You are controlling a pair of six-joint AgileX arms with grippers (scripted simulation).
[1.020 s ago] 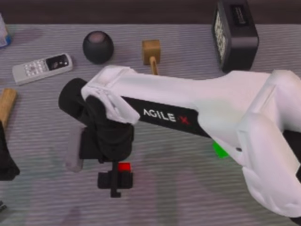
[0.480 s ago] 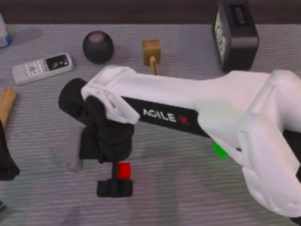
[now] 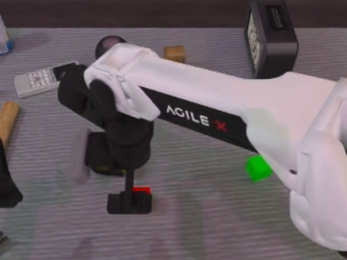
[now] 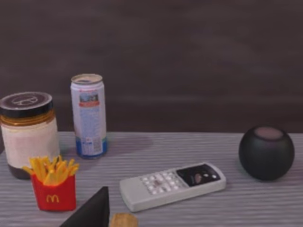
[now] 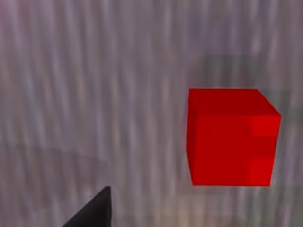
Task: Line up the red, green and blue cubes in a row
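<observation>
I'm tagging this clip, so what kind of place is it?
Likely a simulated tabletop test bench: a grey striped table strewn with unrelated props, such as a remote control, toy fries and a red cube.

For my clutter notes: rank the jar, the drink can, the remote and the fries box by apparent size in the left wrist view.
1. Jar, though the edge crops it.
2. Remote and drink can look alike; no ranking.
3. Fries box, smallest, though nearer the camera.

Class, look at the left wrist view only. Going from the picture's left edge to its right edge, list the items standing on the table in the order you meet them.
Jar → fries carton → drink can → remote control → dark round speaker.
</observation>
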